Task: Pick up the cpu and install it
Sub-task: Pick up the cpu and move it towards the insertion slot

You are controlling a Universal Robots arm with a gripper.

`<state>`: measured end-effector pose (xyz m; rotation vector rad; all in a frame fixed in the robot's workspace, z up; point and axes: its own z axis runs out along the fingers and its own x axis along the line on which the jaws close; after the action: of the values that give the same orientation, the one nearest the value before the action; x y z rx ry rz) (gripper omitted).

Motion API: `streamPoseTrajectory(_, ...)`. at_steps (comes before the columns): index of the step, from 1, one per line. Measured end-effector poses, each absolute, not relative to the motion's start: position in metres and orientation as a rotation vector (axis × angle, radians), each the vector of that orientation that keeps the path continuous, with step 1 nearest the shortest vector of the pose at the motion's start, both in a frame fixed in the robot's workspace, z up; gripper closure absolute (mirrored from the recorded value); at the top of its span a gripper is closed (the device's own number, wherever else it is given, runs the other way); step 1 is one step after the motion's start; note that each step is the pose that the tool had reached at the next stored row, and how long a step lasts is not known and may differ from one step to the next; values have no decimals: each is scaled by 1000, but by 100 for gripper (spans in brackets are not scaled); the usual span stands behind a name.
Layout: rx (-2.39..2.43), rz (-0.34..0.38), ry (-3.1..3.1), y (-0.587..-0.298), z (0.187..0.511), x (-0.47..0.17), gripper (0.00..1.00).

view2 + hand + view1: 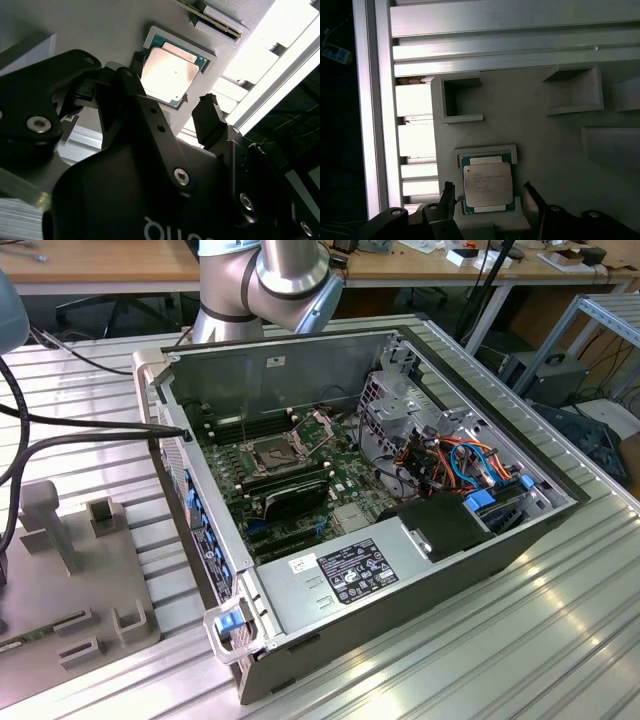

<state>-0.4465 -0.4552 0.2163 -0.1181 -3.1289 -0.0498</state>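
Gripper sits right over the cpu in the first wrist view, fingers spread wide, one on each side of the chip, gripping nothing. I see a gap between each tip and the chip's edges, but I can't tell whether the tips touch the plate under them. The cpu lies flat, silver-grey lid up with a green border round it, seated in a shallow square recess of a grey fixture plate. The plate has other walled pockets near the recess and rests on the ribbed aluminium worktop. Second wrist view matches: cpu in its recess, gripper straddling it, dark fingers apart on either side, nothing pinched. In the exterior view I see the fixture plate on the exterior view's left, just beside an open computer case lying on its side on the worktop. The motherboard is exposed, and the dark square socket has its metal frame tipped up. The arm stands at the far side of the case. So the cpu is on the plate outside the case, not picked up, not in the socket
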Motion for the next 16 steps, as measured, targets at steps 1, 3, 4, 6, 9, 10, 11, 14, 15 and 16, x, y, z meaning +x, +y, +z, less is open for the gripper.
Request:
streamPoseTrajectory(1,-118,-50,-3129,-455,216,-447,34)
streamPoseTrajectory(3,-118,-50,-3129,-455,215,-447,34)
streamPoseTrajectory(4,-118,-50,-3129,-455,215,-447,34)
streamPoseTrajectory(6,-118,-50,-3129,-455,215,-447,34)
streamPoseTrajectory(9,-118,-50,-3129,-455,215,-447,34)
streamPoseTrajectory(10,-118,-50,-3129,-455,214,-447,34)
streamPoseTrajectory(11,-118,-50,-3129,-455,214,-447,34)
streamPoseTrajectory(14,-118,-50,-3129,-455,213,-447,34)
streamPoseTrajectory(15,-118,-50,-3129,-455,213,-447,34)
streamPoseTrajectory(16,-118,-50,-3129,-455,213,-447,34)
